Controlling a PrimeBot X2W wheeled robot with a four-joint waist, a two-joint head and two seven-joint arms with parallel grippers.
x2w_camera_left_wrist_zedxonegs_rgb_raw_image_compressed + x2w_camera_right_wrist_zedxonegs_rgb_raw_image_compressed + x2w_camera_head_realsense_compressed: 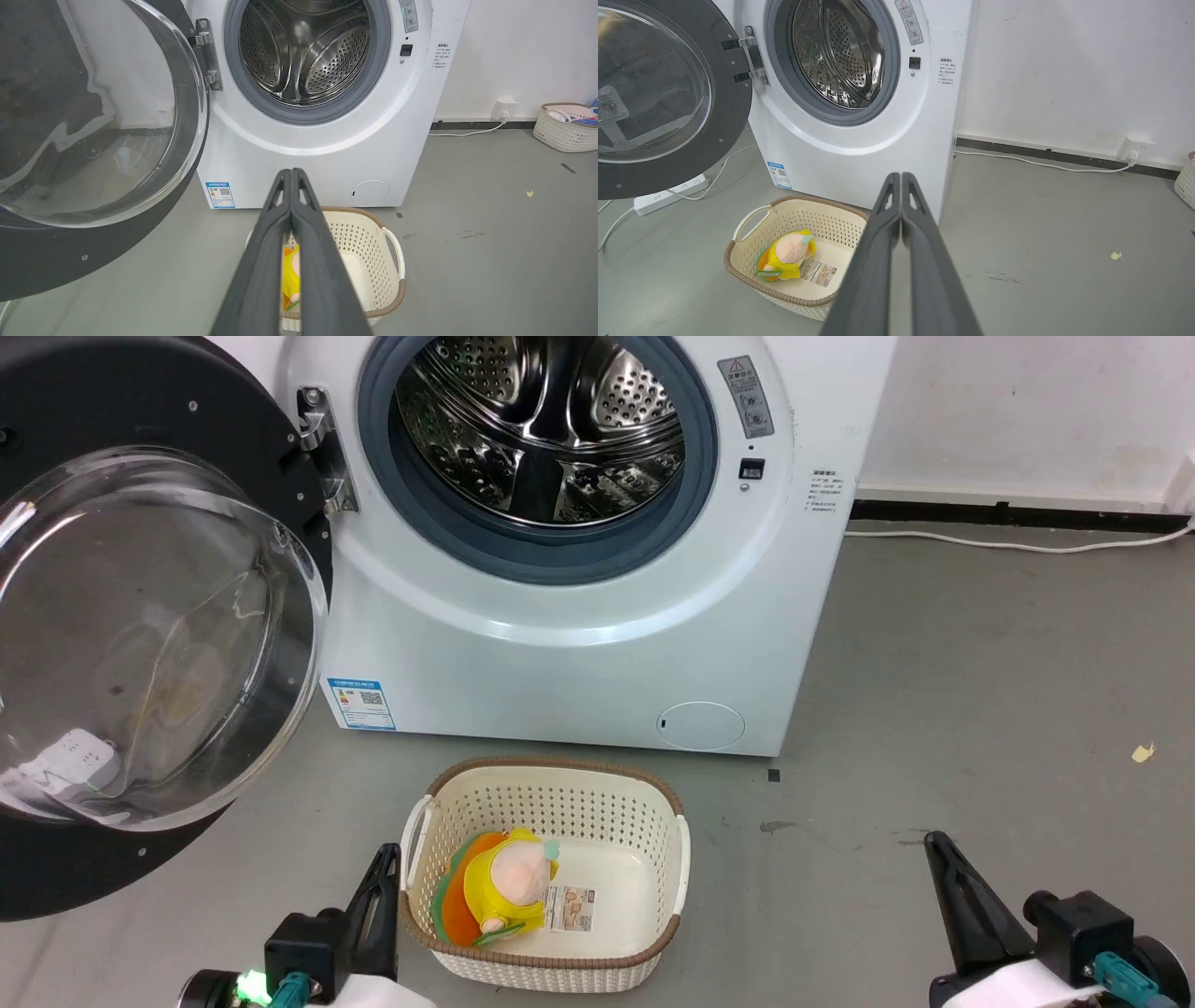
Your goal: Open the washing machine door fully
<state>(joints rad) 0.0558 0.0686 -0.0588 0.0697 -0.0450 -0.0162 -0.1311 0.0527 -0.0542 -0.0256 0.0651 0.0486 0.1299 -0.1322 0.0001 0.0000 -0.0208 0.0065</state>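
Ahead of the left gripper, whose two long fingers are matt dark grey like those of the right gripper, the big box-shaped washing machine is glossy white. Its steel drum is silver, dotted with rows of small round holes, and ringed by a blue-grey rubber gasket. To the left gripper's left, the large round washing machine door is glossy black around clear glass. Just below its tips, the rectangular plastic basket is cream with a perforated grid and a brown woven rim. The soft toy inside is yellow, orange and green. The small label sticker is blue and white, and the concrete floor is grey.
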